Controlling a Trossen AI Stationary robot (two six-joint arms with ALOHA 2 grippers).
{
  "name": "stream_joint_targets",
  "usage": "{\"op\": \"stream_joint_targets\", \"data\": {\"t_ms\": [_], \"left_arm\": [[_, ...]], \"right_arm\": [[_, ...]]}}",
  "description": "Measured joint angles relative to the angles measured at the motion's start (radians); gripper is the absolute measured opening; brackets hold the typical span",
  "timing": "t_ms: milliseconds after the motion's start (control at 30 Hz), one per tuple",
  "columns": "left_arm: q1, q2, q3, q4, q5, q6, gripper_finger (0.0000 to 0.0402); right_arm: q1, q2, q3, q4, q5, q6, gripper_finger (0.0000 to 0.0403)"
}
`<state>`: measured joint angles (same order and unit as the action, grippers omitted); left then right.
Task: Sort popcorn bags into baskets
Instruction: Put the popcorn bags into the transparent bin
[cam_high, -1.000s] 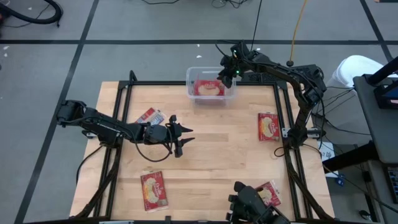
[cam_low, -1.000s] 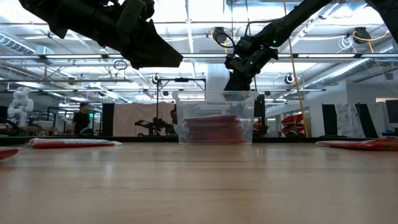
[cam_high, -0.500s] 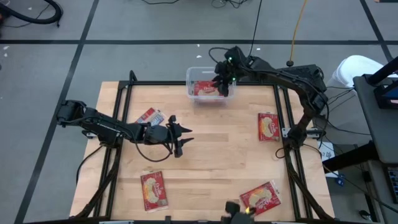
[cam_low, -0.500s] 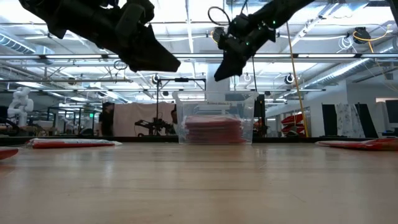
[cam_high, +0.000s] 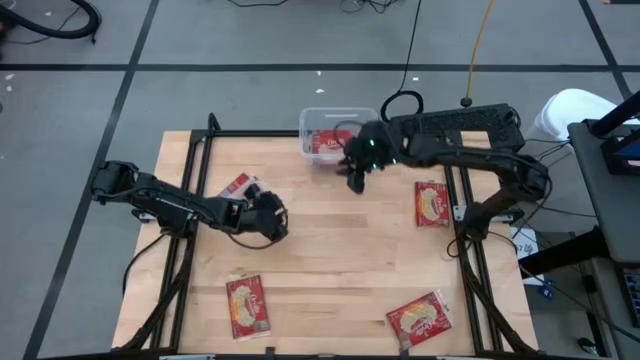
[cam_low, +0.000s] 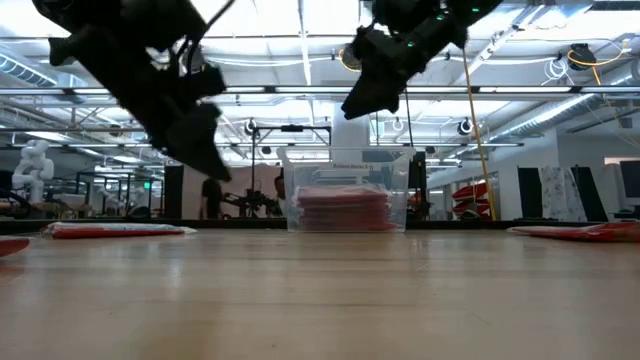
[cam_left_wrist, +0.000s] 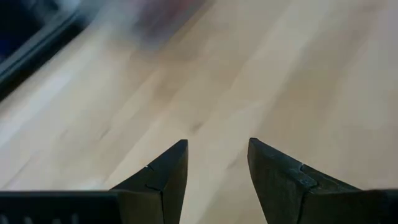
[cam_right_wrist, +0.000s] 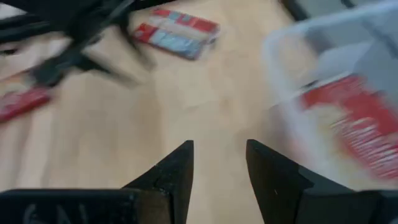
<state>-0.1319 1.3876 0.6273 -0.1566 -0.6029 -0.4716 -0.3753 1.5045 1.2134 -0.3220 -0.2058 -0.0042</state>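
The clear, see-through plastic rectangular tub (cam_high: 338, 133) sits at the twelve o'clock edge of the pale wooden bench (cam_high: 330, 250), with a stack of flat red and yellow popcorn packets (cam_low: 343, 208) inside it. The right gripper (cam_high: 357, 176) hangs above the wood just off the tub's five o'clock corner, fingers apart and holding nothing. The left gripper (cam_high: 272, 218) hovers over bare wood toward nine o'clock, its fingers (cam_left_wrist: 160, 177) parted and empty as well. One packet lying reverse side up (cam_high: 241, 187) rests just beside that gripper, though the blur makes it hard to say how close. Other packets lie at three o'clock (cam_high: 432, 203), at five o'clock (cam_high: 419, 317) and at seven o'clock (cam_high: 248, 305).
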Motion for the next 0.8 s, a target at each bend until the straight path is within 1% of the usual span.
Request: {"op": "stream_joint_targets", "data": {"t_ms": [100,167,267,333,367,400,467,567,667,733,800], "left_arm": [[0.026,0.000,0.000,-0.182,-0.060,-0.184,0.0172],[0.051,0.000,0.000,-0.315,-0.077,-0.325,0.0172],[0.084,0.000,0.000,-0.475,-0.036,-0.463,0.0172],[0.102,0.000,0.000,-0.545,0.007,-0.516,0.0172],[0.108,0.000,0.000,-0.568,0.010,-0.524,0.0172],[0.113,0.000,0.000,-0.575,0.007,-0.512,0.0172],[0.123,0.000,0.000,-0.550,-0.006,-0.438,0.0172],[0.134,0.000,0.000,-0.467,-0.008,-0.239,0.0172],[0.139,-0.001,0.000,-0.398,-0.010,-0.050,0.0173],[0.140,-0.001,0.000,-0.389,-0.007,-0.017,0.0173],[0.140,-0.001,0.000,-0.418,0.031,-0.056,0.0174]], "right_arm": [[0.066,-0.059,-0.148,0.166,0.001,0.102,0.0141],[0.114,-0.097,-0.257,0.301,0.001,0.181,0.0141],[0.197,-0.125,-0.414,0.549,0.002,0.287,0.0141],[0.262,-0.124,-0.500,0.695,0.026,0.336,0.0141],[0.298,-0.122,-0.532,0.742,0.045,0.356,0.0141],[0.334,-0.121,-0.559,0.769,0.072,0.373,0.0141],[0.403,-0.121,-0.587,0.777,0.140,0.393,0.0141],[0.497,-0.120,-0.604,0.772,0.253,0.405,0.0141],[0.580,-0.120,-0.604,0.780,0.345,0.405,0.0141],[0.626,-0.120,-0.604,0.785,0.398,0.404,0.0141],[0.660,-0.120,-0.604,0.788,0.432,0.401,0.0141]]}}
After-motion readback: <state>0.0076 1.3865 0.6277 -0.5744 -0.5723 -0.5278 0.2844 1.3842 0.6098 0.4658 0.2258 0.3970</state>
